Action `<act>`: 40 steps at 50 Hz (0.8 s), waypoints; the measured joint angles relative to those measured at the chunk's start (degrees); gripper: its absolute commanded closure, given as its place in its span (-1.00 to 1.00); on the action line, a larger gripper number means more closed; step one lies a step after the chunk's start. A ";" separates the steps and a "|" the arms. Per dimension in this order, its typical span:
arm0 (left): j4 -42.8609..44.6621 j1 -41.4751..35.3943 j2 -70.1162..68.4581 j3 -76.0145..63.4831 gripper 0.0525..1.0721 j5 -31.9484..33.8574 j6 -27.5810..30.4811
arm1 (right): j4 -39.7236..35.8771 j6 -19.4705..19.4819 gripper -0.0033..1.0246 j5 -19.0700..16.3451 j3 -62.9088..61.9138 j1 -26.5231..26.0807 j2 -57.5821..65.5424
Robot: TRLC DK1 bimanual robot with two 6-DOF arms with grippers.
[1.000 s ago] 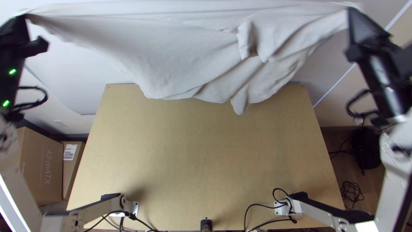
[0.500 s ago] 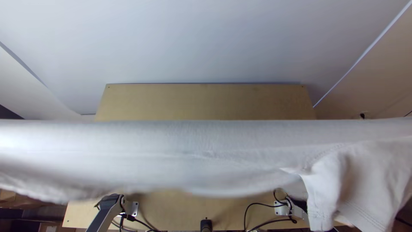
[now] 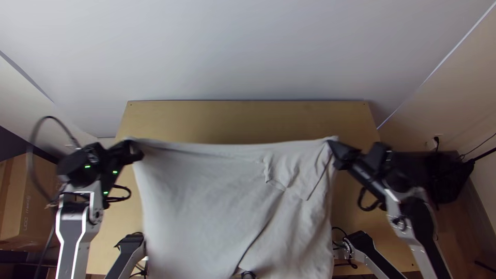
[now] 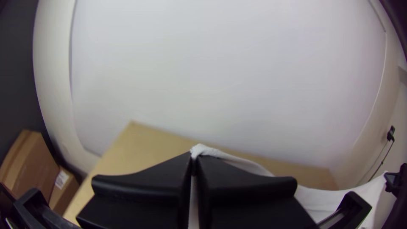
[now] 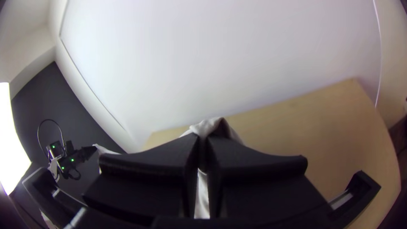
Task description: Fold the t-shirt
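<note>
Top view: the pale t-shirt (image 3: 201, 201) hangs broadly spread between the left gripper (image 3: 134, 149) and the right gripper (image 3: 333, 147) — its far edge nearly straight, small folds gathered toward the right one, its body covering part of the wooden table (image 3: 248, 120). Both wrist views show black fingers (image 4: 144, 182) closed, cloth pinched between the tips.

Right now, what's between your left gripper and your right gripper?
The t-shirt, one edge pulled nearly straight from left gripper to right gripper, the rest hanging; the top view shows it.
</note>
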 measured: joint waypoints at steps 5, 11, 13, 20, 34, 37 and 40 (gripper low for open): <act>4.59 -0.74 3.76 -7.19 0.95 1.14 -0.42 | 7.30 1.01 0.95 -2.03 -11.21 -1.29 1.92; 11.08 -1.51 11.34 -9.51 0.95 1.38 -0.46 | 15.93 1.42 0.95 -2.54 -17.16 -3.26 9.73; 13.42 -1.66 14.10 -9.51 0.95 1.40 -0.46 | 18.47 1.44 0.95 -2.71 -17.46 -4.04 13.60; 18.56 -1.33 25.64 -7.32 0.95 1.38 -0.39 | 23.78 1.44 0.95 -2.75 -15.76 -6.36 24.96; 20.59 -0.59 48.76 7.19 0.95 1.77 0.15 | 23.80 0.94 0.95 -3.56 3.41 -9.16 48.54; 20.83 -0.48 52.13 10.67 0.95 1.79 0.31 | 23.21 0.68 0.95 -3.56 7.65 -9.79 52.63; 21.16 -0.33 55.45 13.86 0.95 1.79 0.31 | 21.94 -0.13 0.95 -3.54 12.50 -10.45 57.13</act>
